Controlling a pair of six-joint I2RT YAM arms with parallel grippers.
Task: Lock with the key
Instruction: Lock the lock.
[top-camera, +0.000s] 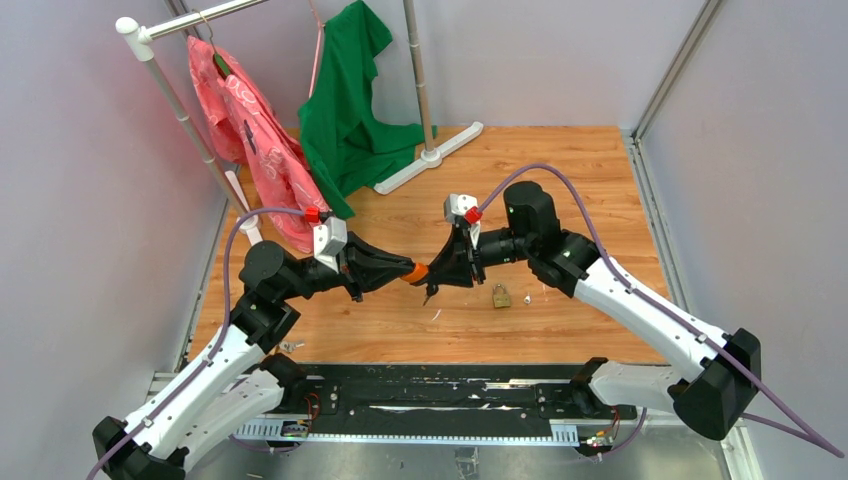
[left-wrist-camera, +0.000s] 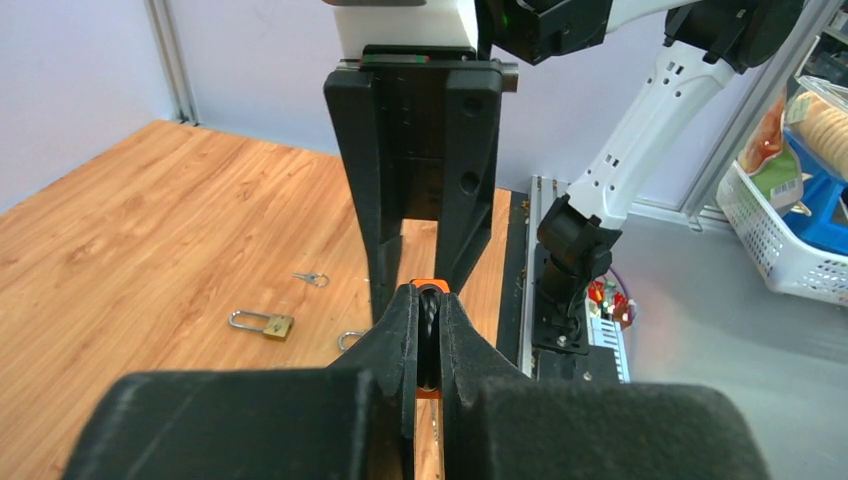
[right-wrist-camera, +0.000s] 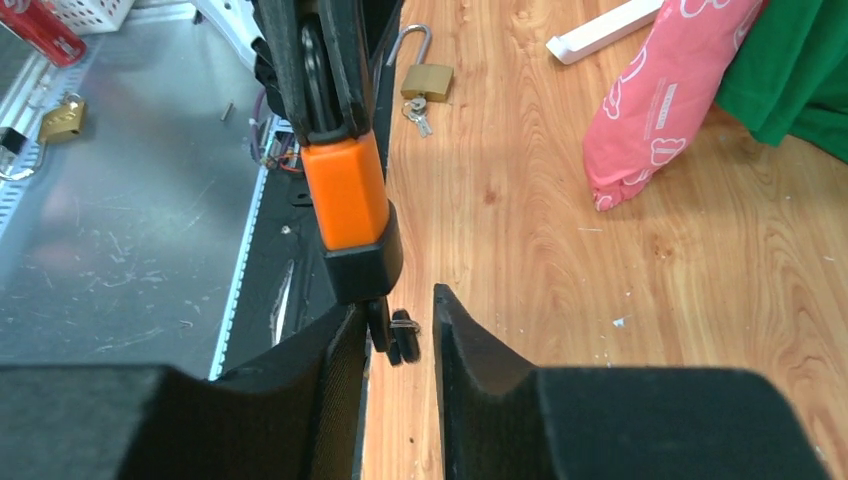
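Observation:
An orange padlock with a black base (right-wrist-camera: 345, 190) hangs in the air between my two grippers; it also shows in the top view (top-camera: 416, 271). My left gripper (left-wrist-camera: 428, 295) is shut on its black shackle (left-wrist-camera: 429, 335) and holds it above the wooden floor (top-camera: 560, 190). Black-headed keys (right-wrist-camera: 402, 336) stick out of the lock's base and dangle from a small ring. My right gripper (right-wrist-camera: 395, 305) is open with its jaws on either side of the keys, the left finger (right-wrist-camera: 335, 350) close against a key head. In the top view the right gripper (top-camera: 440, 276) meets the left gripper (top-camera: 400, 272).
A brass padlock (top-camera: 501, 296) lies on the floor right of the grippers. In the right wrist view another brass padlock (right-wrist-camera: 427, 80) lies with its keys (right-wrist-camera: 418, 115). A rack (top-camera: 160, 70) with a pink garment (top-camera: 265, 150) and a green one (top-camera: 350, 110) stands at the back left.

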